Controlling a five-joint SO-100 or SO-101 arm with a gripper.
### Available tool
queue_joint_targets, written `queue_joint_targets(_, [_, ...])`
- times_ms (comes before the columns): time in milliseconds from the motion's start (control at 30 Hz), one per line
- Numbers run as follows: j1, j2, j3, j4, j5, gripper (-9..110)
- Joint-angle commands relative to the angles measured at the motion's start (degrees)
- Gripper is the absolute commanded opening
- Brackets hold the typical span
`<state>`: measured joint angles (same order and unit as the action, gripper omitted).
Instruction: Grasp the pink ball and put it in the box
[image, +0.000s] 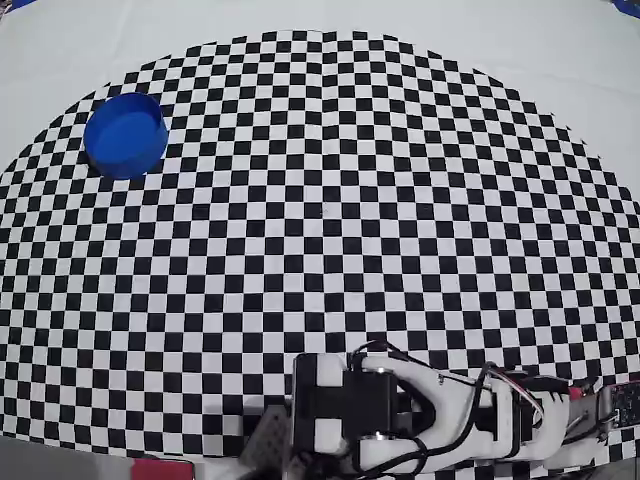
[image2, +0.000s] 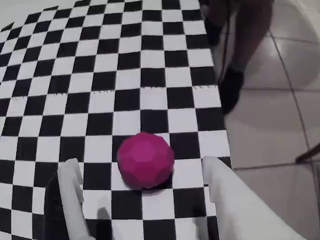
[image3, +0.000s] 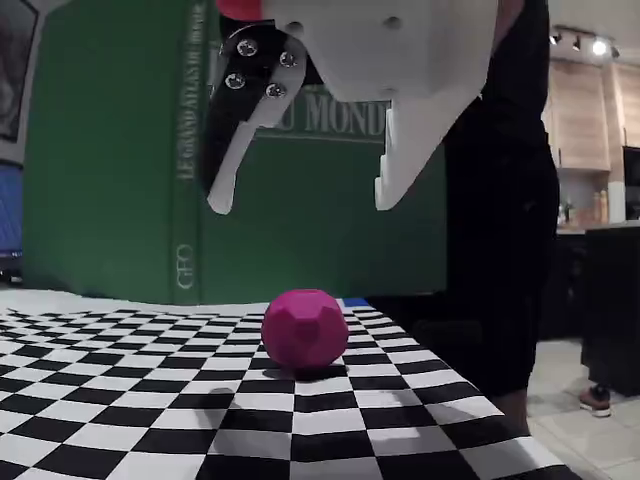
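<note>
**Jaws spread above pink ball, no contact**

The small faceted magenta-pink ball (image2: 145, 160) is seen resting on the black-and-white checkered table (image2: 100, 75), close to its edge in the wrist view; the white two-finger gripper (image3: 300, 205) is held above it in the fixed view, jaws spread wide, nothing gripped; ball is framed between the two fingers (image2: 70, 182) in the wrist view, apart from both; the round bright-blue low-walled box (image: 125, 135) is placed far off at upper left in the overhead view; a large green book (image3: 120, 150) is stood upright behind the ball.
</note>
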<state>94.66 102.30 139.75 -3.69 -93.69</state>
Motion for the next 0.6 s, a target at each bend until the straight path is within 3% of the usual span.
queue_joint_targets(0, [-0.35, -0.26, -2.46, -0.18, 0.18, 28])
queue_joint_targets(567, [0.26, -6.86, -7.03, -0.62, -0.26, 28])
